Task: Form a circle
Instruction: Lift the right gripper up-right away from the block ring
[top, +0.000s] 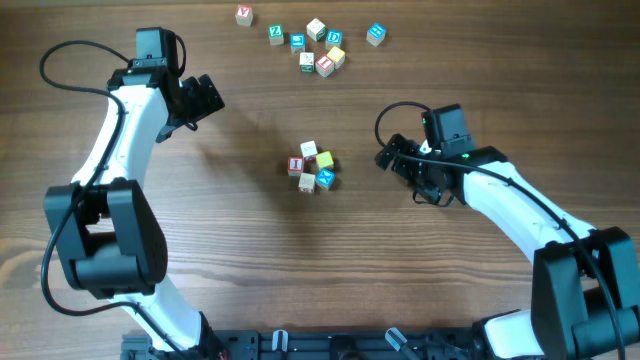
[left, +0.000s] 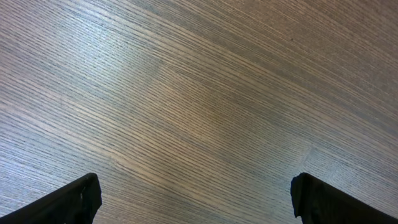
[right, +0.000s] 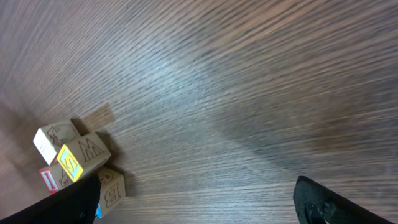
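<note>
The circle (top: 311, 167) is a tight ring of small wooden letter cubes at the table's middle, with a red-lettered cube (top: 295, 166), a yellow one (top: 324, 159) and a blue-lettered one (top: 325, 178). My right gripper (top: 405, 172) stands open to the ring's right, apart from it. In the right wrist view the ring (right: 78, 163) lies at the lower left beside the left finger, and the right gripper (right: 196, 190) has only bare wood between its fingers. My left gripper (top: 205, 100) hangs open at the upper left. The left gripper (left: 196, 186) sees only wood grain.
Several loose letter cubes (top: 320, 45) lie scattered along the far edge, with single ones at the left (top: 244, 15) and right (top: 375, 34). The wooden table (top: 240, 260) carries nothing else.
</note>
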